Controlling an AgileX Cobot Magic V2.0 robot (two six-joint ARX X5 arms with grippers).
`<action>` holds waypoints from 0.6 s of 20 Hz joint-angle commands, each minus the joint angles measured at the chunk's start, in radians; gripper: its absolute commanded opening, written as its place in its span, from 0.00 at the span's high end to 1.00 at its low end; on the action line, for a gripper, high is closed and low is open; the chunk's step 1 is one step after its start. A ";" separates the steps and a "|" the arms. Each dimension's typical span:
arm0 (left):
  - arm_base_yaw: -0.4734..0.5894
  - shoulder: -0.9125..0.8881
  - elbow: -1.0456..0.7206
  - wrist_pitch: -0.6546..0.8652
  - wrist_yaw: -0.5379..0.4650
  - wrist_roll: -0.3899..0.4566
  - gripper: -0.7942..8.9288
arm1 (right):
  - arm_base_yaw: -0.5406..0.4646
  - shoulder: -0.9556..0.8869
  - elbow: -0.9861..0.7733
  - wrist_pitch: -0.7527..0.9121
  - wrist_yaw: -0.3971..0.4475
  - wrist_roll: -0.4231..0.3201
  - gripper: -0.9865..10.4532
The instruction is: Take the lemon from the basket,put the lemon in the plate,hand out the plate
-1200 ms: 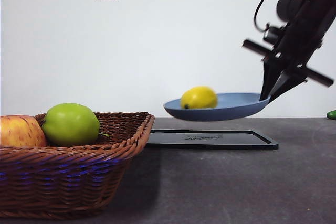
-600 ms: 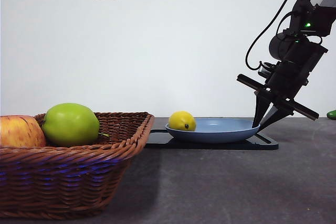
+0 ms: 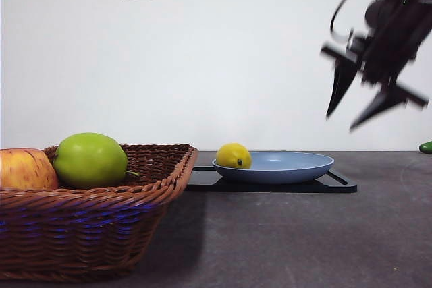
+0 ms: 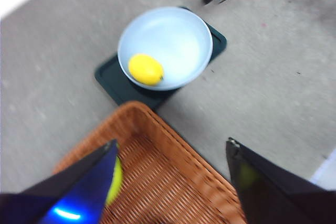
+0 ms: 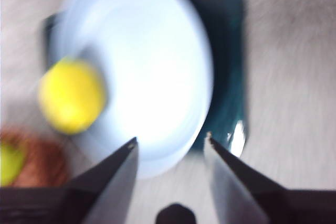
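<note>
The basket (image 3: 101,214) is brown woven wicker with a braided rim, rough and ribbed. The plate (image 3: 290,166) looks smooth and matt, the lemon (image 3: 233,156) faintly glossy, the black tray (image 3: 337,184) smooth plastic with a slight sheen. The tabletop (image 3: 304,241) is dull grey and finely speckled.

The dark grey table (image 3: 283,234) carries the wicker basket (image 3: 88,227) and a black tray (image 3: 270,183).

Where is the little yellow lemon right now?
In the front view the lemon sits at the left edge of the light-blue plate, which rests on the black tray, just right of the basket.
</note>
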 commanded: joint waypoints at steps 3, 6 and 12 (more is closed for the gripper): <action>0.055 0.033 0.021 0.025 0.000 0.125 0.86 | 0.077 -0.146 0.023 -0.193 0.007 -0.163 0.89; 0.127 0.051 0.011 0.000 0.003 0.178 0.91 | 0.180 -0.263 0.023 -0.238 0.173 -0.187 0.91; 0.346 -0.022 -0.182 0.140 0.174 0.184 0.91 | 0.472 -0.461 0.018 -0.206 0.596 -0.121 0.91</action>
